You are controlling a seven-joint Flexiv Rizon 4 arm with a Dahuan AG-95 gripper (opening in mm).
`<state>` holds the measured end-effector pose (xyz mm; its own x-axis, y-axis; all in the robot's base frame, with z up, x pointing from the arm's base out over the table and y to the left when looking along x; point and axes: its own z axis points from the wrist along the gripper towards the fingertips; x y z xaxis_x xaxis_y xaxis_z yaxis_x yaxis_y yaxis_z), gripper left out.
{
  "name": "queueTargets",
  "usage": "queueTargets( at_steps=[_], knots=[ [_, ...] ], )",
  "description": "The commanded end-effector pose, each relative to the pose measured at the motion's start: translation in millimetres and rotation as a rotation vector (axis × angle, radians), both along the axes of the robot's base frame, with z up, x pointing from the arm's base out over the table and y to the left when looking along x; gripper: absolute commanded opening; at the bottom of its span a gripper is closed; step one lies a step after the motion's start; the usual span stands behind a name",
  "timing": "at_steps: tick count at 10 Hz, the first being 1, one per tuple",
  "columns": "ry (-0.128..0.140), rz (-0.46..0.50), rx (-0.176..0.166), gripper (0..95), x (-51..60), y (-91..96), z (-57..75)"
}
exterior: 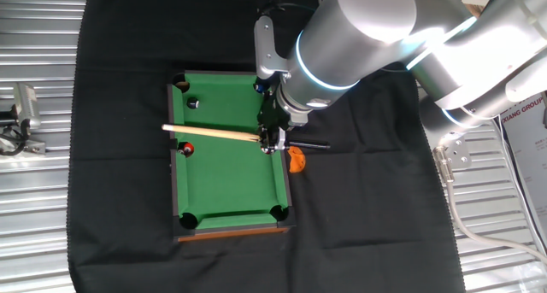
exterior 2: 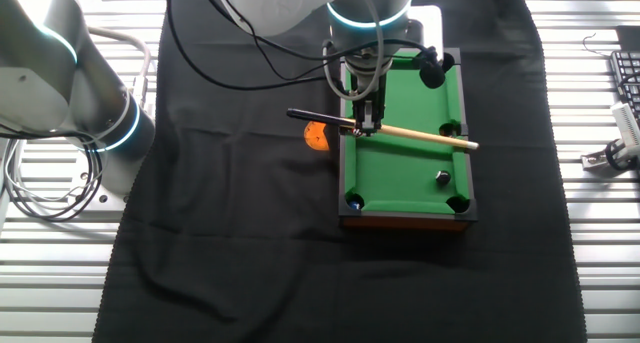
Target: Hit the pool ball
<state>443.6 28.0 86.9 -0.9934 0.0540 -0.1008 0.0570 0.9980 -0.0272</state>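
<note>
The gripper [exterior: 272,140] hangs over one long rail of the mini pool table [exterior: 229,169], clenched on a wooden cue [exterior: 209,133] that lies level across the green felt. The cue's dark butt [exterior 2: 312,116] sticks out past the rail over the black cloth [exterior 2: 240,213], just above an orange object [exterior 2: 317,135] lying on the cloth beside the table. The pool ball [exterior: 194,102] sits on the felt near a corner pocket, apart from the cue's tip. A red ball [exterior: 188,148] rests by the far rail, just beside the tip.
</note>
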Motion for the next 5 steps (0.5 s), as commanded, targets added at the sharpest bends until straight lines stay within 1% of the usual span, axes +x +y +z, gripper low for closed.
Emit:
queueTargets(
  at_steps=[1, 5],
  knots=[
    [-0.002, 0.001, -0.001, 19.0, 0.2, -0.3, -0.3],
    [-0.001, 0.004, 0.002, 19.0, 0.4, -0.3, -0.1]
  ],
)
